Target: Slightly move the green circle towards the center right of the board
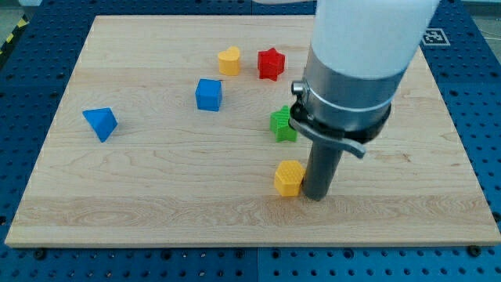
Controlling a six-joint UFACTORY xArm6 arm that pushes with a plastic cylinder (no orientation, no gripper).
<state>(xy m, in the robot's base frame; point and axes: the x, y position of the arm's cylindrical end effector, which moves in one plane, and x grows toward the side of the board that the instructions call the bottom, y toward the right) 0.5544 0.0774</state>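
Note:
My tip (315, 196) rests on the board at the view's lower middle. It touches or nearly touches the right side of a yellow block (288, 178). A green block (281, 124) lies just above that, at the left edge of the arm's grey collar. Its right part is hidden by the arm and what shows looks jagged, like a star. No round green block shows. The arm's large white and grey body (352, 70) covers the board's upper right.
A yellow heart (228, 60) and a red star (271, 63) lie near the view's top middle. A blue cube (209, 94) is left of the green block. A blue triangle (101, 123) lies at the left. The wooden board (156, 196) ends at blue perforated table.

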